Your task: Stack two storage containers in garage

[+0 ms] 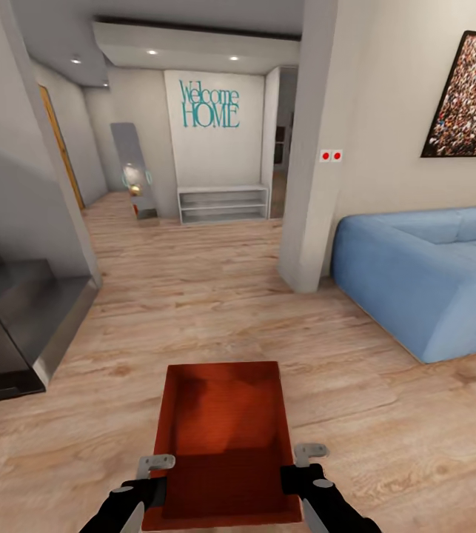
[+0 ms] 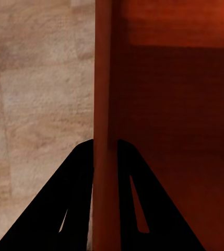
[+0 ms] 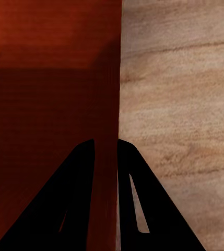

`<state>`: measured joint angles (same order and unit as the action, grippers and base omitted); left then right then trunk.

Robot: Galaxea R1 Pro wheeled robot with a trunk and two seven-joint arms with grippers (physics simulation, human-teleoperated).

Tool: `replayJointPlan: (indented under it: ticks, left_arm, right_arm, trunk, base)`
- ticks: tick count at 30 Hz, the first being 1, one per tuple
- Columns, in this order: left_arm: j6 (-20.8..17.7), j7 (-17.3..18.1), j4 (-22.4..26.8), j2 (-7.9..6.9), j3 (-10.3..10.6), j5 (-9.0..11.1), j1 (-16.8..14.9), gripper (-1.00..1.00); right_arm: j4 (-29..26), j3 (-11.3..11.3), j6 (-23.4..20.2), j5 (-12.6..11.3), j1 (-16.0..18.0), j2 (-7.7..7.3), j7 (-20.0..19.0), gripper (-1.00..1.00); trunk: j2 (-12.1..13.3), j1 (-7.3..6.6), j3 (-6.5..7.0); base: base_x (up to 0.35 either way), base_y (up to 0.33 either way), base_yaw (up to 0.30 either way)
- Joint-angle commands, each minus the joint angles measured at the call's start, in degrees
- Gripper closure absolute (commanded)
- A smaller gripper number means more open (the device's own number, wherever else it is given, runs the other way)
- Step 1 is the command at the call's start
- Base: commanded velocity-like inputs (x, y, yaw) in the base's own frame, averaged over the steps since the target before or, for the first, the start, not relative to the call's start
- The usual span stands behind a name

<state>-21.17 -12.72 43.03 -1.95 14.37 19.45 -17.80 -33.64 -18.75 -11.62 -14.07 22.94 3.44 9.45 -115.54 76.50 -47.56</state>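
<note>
Light wood plank floor (image 1: 215,296) of the living room is seen ahead, blue sofa (image 1: 423,274) to the right. One storage container (image 1: 226,437) is held low in front, left gripper (image 1: 152,477) and right gripper (image 1: 308,466) each clamped on a side wall. Carry step is judged underway; driving on toward the garage is called for next.

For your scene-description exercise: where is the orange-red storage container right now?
In the head view the storage container sits low and centre, carried over the wood plank floor, its side walls clamped by the left gripper and right gripper, with the blue sofa ahead to the right.
</note>
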Motion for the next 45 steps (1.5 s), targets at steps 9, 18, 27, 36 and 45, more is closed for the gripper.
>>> replayJointPlan:
  ticks: [9, 18, 27, 36, 45]
  left_arm:
    - [0.1, -0.3, 1.8, -0.04, 0.7, 1.6, 0.0, 1.00]
    - [0.1, -0.3, 1.9, 0.00, 0.6, 1.6, 0.0, 1.00]
    - [0.1, -0.3, 1.8, -0.02, 0.7, 1.6, 0.0, 1.00]
    - [0.2, -0.3, 1.8, 0.00, 0.7, 1.6, 0.0, 1.00]
    - [0.2, -0.3, 1.8, 0.01, 0.7, 1.6, 0.0, 1.00]
  right_arm:
    - [0.0, -0.5, -0.2, -1.1, 0.0, -0.01, 0.3, 1.00]
    - [0.0, -0.5, -0.2, -1.1, 0.0, -0.01, 0.3, 1.00]
    - [0.0, -0.5, -0.2, -1.1, 0.0, -0.01, 0.3, 1.00]
    - [0.0, -0.5, -0.2, -1.1, 0.0, -0.01, 0.3, 1.00]
    - [0.0, -0.5, -0.2, -1.1, 0.0, -0.01, 0.3, 1.00]
  trunk:
    - [0.0, 0.02, -0.06]
    - [0.0, 0.02, -0.06]
    - [0.0, 0.02, -0.06]
    - [0.0, 0.02, -0.06]
    - [0.0, 0.02, -0.06]
  base:
    - [0.276, 0.244, 0.000]
    - [0.303, 0.199, 0.000]
    - [0.319, 0.162, 0.000]
    - [0.329, 0.128, 0.000]
    - [0.332, 0.113, 0.000]
